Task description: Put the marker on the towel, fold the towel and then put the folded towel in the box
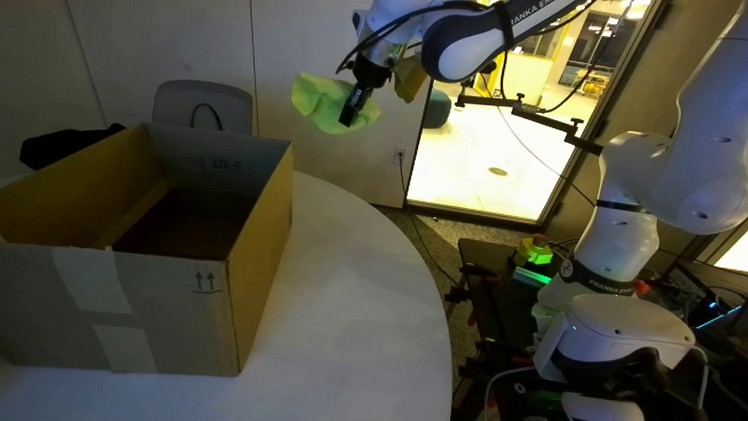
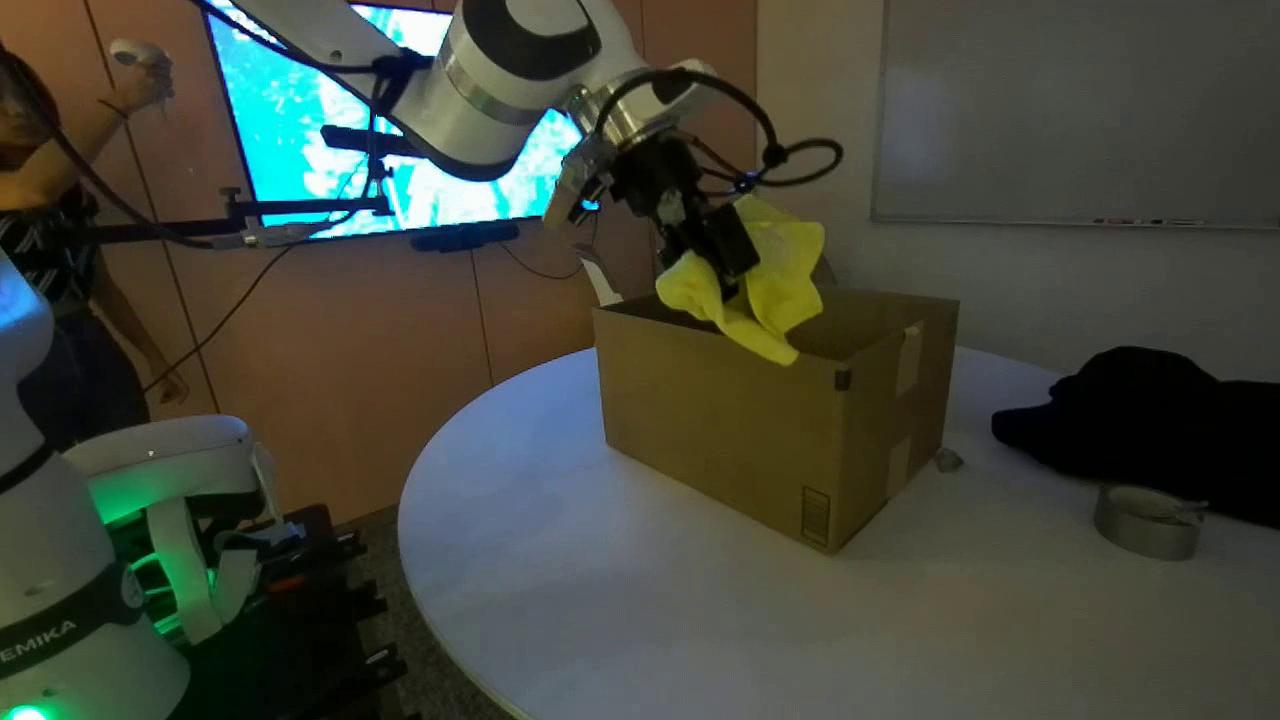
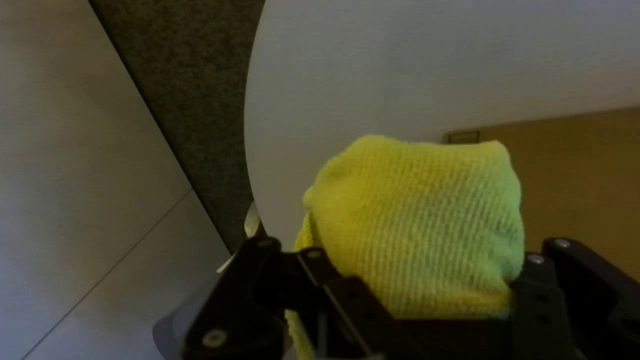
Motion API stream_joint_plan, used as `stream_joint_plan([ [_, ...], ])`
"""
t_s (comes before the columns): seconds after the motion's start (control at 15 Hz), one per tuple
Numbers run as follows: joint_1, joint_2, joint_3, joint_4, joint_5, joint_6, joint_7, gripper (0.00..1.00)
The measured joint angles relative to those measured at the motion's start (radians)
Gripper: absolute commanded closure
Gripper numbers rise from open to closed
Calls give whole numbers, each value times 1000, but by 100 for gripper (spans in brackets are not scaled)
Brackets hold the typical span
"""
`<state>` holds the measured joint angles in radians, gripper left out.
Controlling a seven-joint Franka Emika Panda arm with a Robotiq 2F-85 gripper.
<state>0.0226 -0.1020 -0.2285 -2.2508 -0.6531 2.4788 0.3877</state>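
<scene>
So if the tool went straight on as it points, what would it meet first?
Probably the box, near a corner. Depth is unclear, and the towel in the tool hides that spot in the wrist view, so it could be the table.

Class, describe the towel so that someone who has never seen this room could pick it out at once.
In both exterior views, find the big white robot arm and follow it to its black hand. The towel is held there in mid-air. Limp, crumpled and yellowish, it stands apart from the rigid black hand and the stiff brown box.
</scene>
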Motion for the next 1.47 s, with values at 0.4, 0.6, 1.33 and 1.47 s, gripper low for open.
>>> stream_joint_plan([
  [0.4,8,102,211,176,11,-74,83,100],
  [0.6,35,259,242,329,4,-102,132,100],
  [1.33,145,768,149,835,-4,-202,186,24],
  [1.47,145,778,134,860,-4,-201,166,11],
])
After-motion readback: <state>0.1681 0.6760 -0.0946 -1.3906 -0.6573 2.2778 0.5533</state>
